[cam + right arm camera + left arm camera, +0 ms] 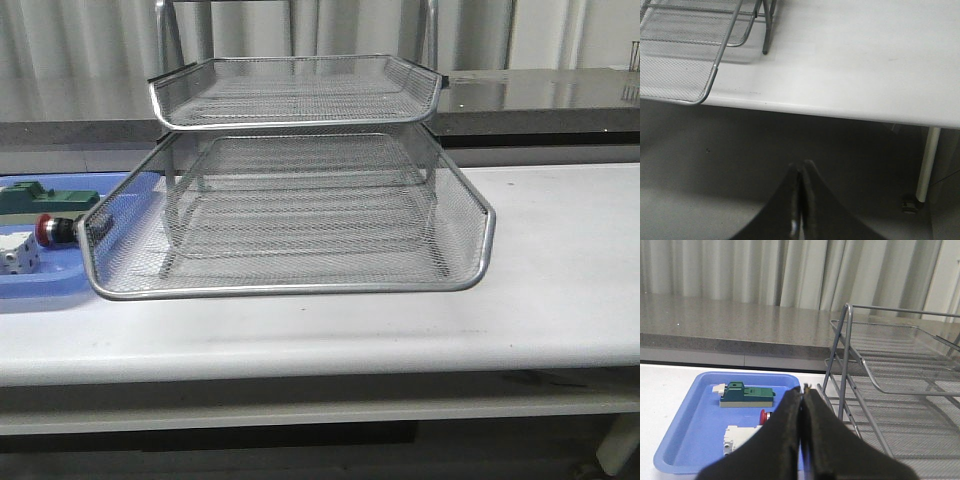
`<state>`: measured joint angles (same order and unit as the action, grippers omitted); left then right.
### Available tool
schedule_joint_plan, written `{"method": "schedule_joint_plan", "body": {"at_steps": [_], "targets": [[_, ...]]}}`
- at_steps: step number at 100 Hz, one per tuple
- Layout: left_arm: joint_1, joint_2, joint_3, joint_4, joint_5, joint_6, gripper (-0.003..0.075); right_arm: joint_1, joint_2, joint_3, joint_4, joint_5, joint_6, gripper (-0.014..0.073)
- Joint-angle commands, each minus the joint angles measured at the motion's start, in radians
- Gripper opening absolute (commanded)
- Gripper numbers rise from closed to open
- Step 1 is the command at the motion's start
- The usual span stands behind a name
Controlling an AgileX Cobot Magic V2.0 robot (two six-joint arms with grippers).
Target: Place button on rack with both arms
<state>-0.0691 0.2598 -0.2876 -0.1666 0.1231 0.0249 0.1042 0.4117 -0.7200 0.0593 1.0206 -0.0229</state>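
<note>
Blue tray (pixel 45 285) at far left holds a green block (pixel 40 196), the button (pixel 55 229) with its red head, and a white cube (pixel 18 256). My left gripper (pixel 803 390) hangs in front of that tray, fingers pressed together, empty. Rack (pixel 290 215) sits mid-table (pixel 560 280), lower tray pulled forward. My right gripper (pixel 801 167) hangs off the table's front edge over grey floor, fingers together, empty. No legible writing. Pale curtain behind.

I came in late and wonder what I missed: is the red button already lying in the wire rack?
No, the red button lies in the blue tray beside the wire rack, whose shelves hold nothing.
</note>
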Motion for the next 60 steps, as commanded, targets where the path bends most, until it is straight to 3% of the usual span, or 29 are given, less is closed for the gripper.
{"method": "schedule_joint_plan", "body": {"at_steps": [1,26,60], "targets": [[0.002,0.137,-0.141,-0.012,-0.029,-0.011,-0.0021,-0.003,0.004,-0.032,-0.006,-0.064,0.002,-0.0068],[0.002,0.539,-0.48,0.003,0.128,-0.011,-0.0021,-0.003,0.004,-0.032,-0.006,-0.064,0.002,-0.0068],[0.002,0.969,-0.875,0.167,0.435,0.004,-0.0021,-0.003,0.004,-0.032,-0.005,-0.064,0.002,-0.0068]]}}
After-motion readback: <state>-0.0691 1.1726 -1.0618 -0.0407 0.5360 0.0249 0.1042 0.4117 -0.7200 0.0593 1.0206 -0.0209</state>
